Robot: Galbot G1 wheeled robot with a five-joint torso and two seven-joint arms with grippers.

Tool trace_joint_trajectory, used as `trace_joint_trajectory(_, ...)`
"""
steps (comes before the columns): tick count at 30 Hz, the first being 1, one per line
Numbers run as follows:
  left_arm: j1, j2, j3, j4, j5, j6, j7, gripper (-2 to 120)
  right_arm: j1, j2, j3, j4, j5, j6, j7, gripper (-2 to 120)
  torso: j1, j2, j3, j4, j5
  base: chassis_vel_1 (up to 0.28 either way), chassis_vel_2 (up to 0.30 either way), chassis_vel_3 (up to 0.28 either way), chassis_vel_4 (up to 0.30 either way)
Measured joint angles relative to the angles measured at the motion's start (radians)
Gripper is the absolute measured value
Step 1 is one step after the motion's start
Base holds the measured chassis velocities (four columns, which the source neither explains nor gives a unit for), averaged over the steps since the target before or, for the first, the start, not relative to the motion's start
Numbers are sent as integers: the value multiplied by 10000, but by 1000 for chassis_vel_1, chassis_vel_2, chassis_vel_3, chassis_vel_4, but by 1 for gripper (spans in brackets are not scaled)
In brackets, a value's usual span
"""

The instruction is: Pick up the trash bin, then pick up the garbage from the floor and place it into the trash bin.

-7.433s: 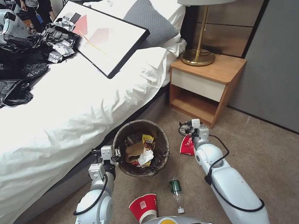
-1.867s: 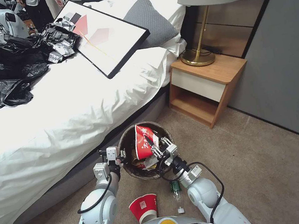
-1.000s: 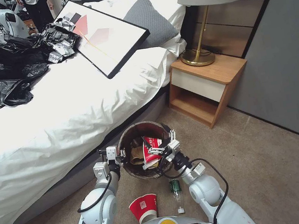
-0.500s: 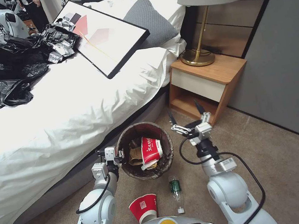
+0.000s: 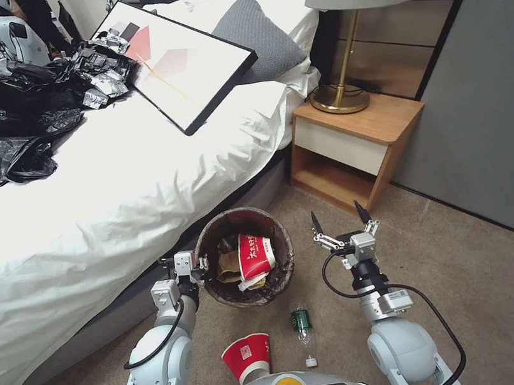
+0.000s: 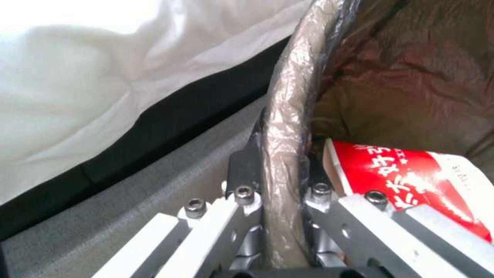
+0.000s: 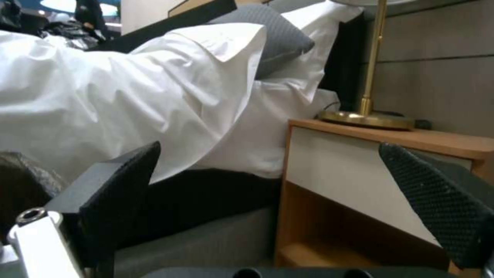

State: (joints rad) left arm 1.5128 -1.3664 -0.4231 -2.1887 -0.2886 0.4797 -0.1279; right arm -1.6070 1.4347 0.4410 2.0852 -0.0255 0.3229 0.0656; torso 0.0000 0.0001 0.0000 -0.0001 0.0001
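The left pincer (image 5: 199, 269) is clamping the bag-lined rim of the trash bin (image 5: 212, 289), fingers (image 6: 246, 162) pinching either side of it, beside the bed (image 5: 109, 195); a red paper cup (image 5: 255, 254) is lying inside among a brown paper bag (image 5: 228, 266) and white tissue (image 5: 245, 282); the right pincer (image 5: 341, 223) is hovering spread wide and empty, right of the bin, before the nightstand (image 5: 354, 152); another red cup (image 5: 248, 356) and a green-labelled bottle (image 5: 302, 333) are lying on the carpet (image 5: 491, 292) near the robot's base.
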Motion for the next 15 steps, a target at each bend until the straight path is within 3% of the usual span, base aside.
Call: trace_joint_trajectory(15,-17,-17,-51,-72,-33,0,-2,3,232,14,-130,-74,100,-96,-19,100,0,0,0,1,-1,0,0,0,0)
